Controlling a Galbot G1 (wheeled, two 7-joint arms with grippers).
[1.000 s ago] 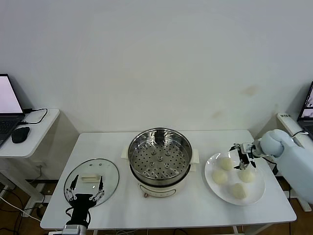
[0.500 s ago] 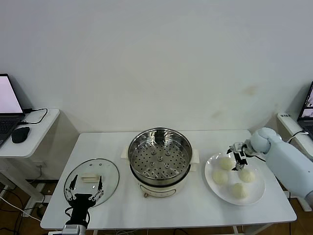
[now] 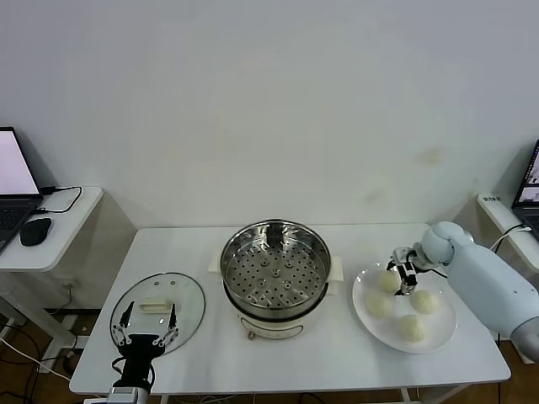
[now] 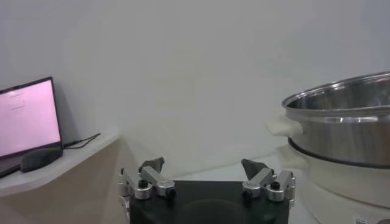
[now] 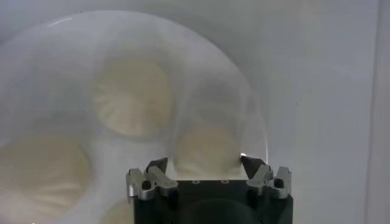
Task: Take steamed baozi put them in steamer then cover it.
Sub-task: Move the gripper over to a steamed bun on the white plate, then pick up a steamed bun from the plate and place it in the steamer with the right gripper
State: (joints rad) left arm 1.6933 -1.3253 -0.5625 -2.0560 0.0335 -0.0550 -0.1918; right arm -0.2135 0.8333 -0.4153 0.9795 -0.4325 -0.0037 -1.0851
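Four cream-white baozi lie on a white plate (image 3: 438, 332) at the table's right: one at the back left (image 3: 385, 282), one at the back right (image 3: 427, 301), two nearer the front (image 3: 378, 305) (image 3: 411, 327). My right gripper (image 3: 406, 273) is open and low over the plate's back part, by the back-left baozi. In the right wrist view a baozi (image 5: 204, 143) sits between the spread fingers of the right gripper (image 5: 203, 164). The steel steamer (image 3: 275, 268) stands empty at the centre on its white pot base. The glass cover (image 3: 157, 310) lies flat at the left. My left gripper (image 3: 145, 330) is open by the cover's front edge.
A side table at the far left holds a laptop (image 4: 27, 115) and a mouse (image 3: 34, 231). Another laptop (image 3: 529, 181) stands at the far right. The steamer's rim (image 4: 341, 103) shows close by in the left wrist view.
My right gripper has moved down over the plate. The left arm, cover and steamer have not moved.
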